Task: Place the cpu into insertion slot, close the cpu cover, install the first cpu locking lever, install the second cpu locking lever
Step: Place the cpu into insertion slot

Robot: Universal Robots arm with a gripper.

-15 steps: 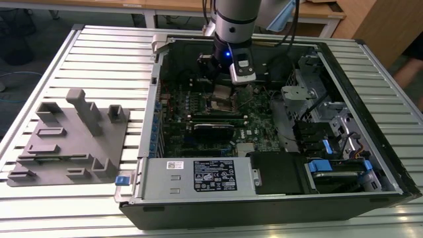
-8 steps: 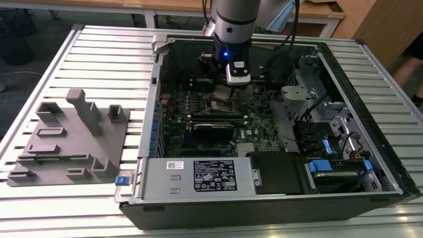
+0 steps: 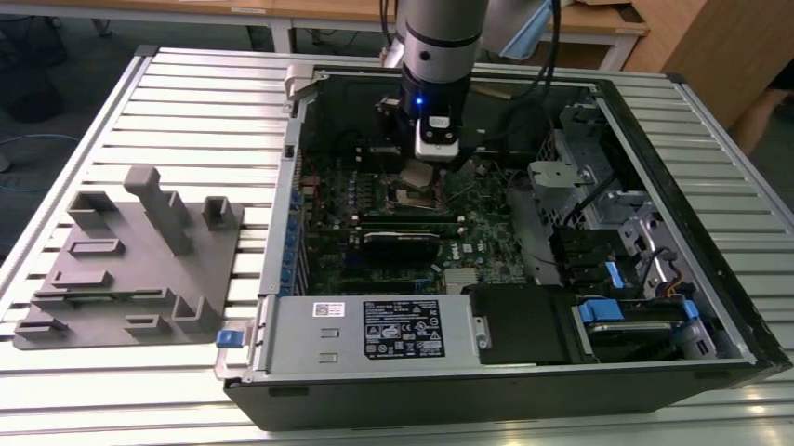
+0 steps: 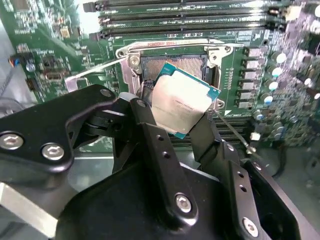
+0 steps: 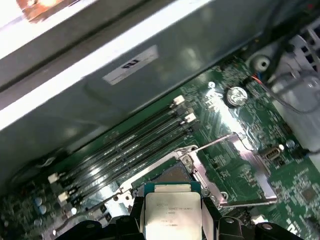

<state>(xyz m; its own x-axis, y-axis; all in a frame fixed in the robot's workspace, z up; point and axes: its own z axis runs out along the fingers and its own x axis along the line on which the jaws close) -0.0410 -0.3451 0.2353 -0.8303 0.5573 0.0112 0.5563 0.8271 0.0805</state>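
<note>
Gripper: the gripper (image 4: 172, 117) is black and two-fingered, with the fingers (image 4: 150, 140) drawn in on opposite edges of the cpu. It is clamped on the chip and touches nothing else.
Cpu: the cpu (image 4: 182, 102) is a flat square with a pale silvery metal top and a thin teal rim. It sits tilted between the finger pads in the second wrist view. In the exterior view it hangs just above the socket, not seated.
Insertion slot: the insertion slot (image 4: 186, 62) is a dark square well with a fine gold-grey pin field inside a silver rim. It lies open and unfilled beneath the chip.
Cpu cover: the cpu cover (image 5: 252, 167) is a thin silver frame swung clear to one side of the socket.
Lever: a thin wire lever (image 5: 215, 143) runs out from the socket corner.
Board: the green circuit board (image 4: 50, 30) is dotted with small parts, and long black memory slots (image 5: 125, 150) run parallel beside the socket.
Case: the black computer case (image 3: 496, 400) lies open on its side, holding the board and a silver power supply (image 3: 316, 330) with a black label.
Table: the table (image 3: 162, 93) is slatted pale metal. A grey moulded fixture (image 3: 125, 260) with posts and recesses sits on it at the exterior view's left, apart from the case.
</note>
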